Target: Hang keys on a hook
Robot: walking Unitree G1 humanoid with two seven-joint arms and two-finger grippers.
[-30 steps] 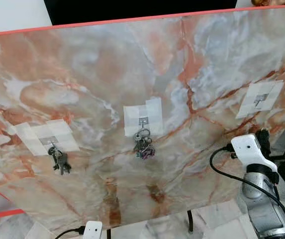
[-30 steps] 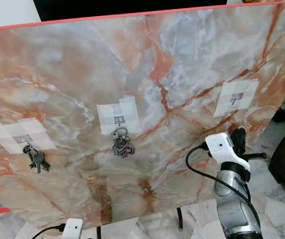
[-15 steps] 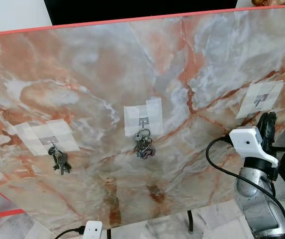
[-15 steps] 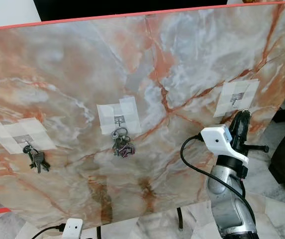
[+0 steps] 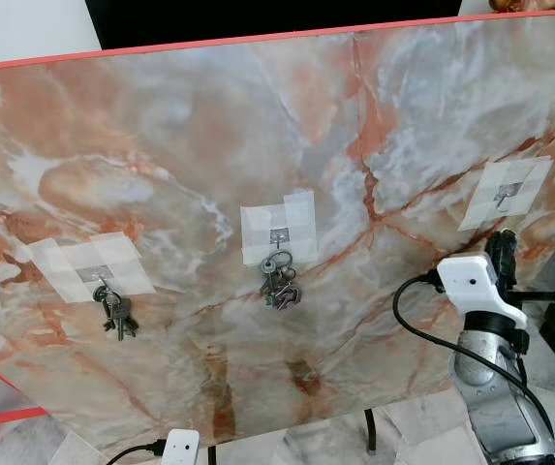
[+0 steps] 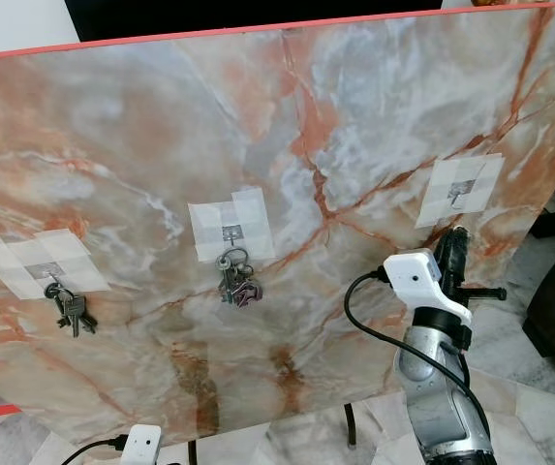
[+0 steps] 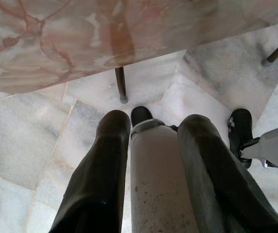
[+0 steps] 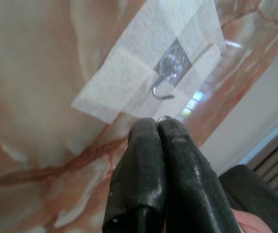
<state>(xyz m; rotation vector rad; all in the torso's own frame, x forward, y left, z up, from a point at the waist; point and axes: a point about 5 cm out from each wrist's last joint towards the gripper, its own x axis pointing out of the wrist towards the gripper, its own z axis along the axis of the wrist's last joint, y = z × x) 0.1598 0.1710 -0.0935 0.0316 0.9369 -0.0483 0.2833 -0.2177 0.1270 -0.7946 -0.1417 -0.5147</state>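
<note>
My right gripper (image 8: 158,127) pinched on a key ring (image 8: 163,118), just below the taped hook (image 8: 162,92), left gripper (image 7: 151,127) parted, idle.

Bright, even daylight; head views sharp, no motion blur.
Marble board (image 5: 258,145) has a soft sheen, no hard glare, faint shadows under hanging keys (image 5: 279,283). Right wrist view: close fingers (image 8: 148,174) slightly soft, tape patch (image 8: 143,73) a bit washed out, bright reflection spots nr board edge. Left wrist view dimmer, fingers (image 7: 100,179) dark w/ little detail.
</note>
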